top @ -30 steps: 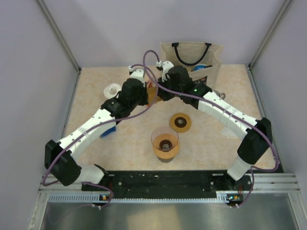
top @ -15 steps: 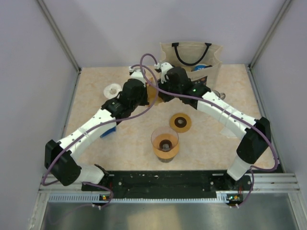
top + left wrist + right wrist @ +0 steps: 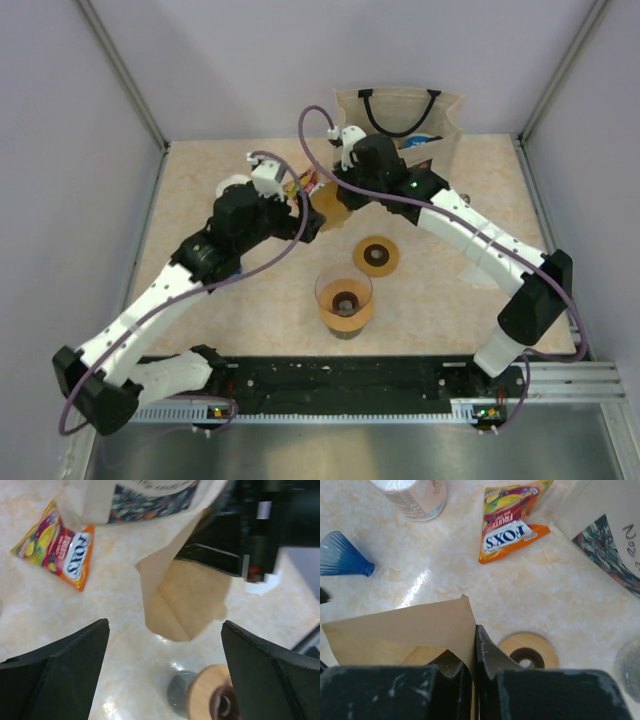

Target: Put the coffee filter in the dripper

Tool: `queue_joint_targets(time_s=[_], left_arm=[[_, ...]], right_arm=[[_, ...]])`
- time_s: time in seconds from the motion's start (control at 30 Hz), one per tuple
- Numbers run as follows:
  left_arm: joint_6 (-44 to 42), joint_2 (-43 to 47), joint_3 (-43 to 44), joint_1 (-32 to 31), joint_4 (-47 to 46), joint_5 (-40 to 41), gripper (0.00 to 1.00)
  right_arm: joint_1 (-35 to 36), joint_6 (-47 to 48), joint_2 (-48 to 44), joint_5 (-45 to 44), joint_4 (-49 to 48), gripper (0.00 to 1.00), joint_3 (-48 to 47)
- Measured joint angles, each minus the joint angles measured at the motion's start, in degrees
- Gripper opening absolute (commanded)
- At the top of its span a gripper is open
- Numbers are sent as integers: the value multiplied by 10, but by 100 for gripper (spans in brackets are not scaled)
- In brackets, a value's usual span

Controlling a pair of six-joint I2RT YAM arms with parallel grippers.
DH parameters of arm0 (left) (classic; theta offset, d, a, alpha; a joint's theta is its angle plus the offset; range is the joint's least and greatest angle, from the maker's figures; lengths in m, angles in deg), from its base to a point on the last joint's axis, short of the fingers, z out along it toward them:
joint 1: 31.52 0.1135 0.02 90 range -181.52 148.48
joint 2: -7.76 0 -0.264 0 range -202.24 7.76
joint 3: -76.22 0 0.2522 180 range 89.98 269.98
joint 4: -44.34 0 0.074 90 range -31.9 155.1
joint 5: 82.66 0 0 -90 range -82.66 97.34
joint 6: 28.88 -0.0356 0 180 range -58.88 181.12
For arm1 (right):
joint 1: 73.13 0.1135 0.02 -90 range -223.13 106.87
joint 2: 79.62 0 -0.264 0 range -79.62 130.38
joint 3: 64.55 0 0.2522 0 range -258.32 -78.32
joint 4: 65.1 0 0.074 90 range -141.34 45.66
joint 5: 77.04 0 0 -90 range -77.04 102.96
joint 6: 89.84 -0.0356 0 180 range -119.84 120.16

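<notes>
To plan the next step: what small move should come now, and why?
Probably the right gripper should carry the filter over to the dripper: it alone pinches the filter, and the left gripper is open, clear of it.

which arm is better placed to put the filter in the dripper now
Right. The right pincer is shut on the coffee filter, not far from the dripper; the left pincer stands open, holding nothing.

The filter is matt brown paper. The table looks like glossy marbled stone. The packet is shiny printed plastic. The ring is smooth pale wood.
</notes>
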Motion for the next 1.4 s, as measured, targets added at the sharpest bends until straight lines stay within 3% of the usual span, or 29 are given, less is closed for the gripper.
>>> queue_joint_targets(time_s=[0.2, 0.37, 0.57, 0.8, 1.0, 1.13, 1.23, 1.4], left_arm=[[13, 163, -56, 0, -57, -94, 99], [24, 234, -108, 0, -91, -120, 99], [37, 217, -120, 0, -82, -40, 99], [56, 188, -135, 0, -56, 56, 99], [60, 173, -135, 0, -51, 90, 99], [60, 161, -135, 0, -50, 96, 99], [60, 157, -135, 0, -47, 97, 99], [60, 157, -135, 0, -44, 101, 99]], right_arm=[[0, -36, -52, -1, 66, 4, 0], [-1, -71, -133, 38, 121, 4, 3], [8, -72, -197, 127, 206, 5, 6], [39, -59, -171, 181, 283, 5, 30], [61, -49, -148, 193, 312, 6, 30], [84, -42, -129, 189, 331, 13, 28], [96, -37, -112, 182, 341, 28, 28], [106, -34, -94, 169, 353, 38, 17]])
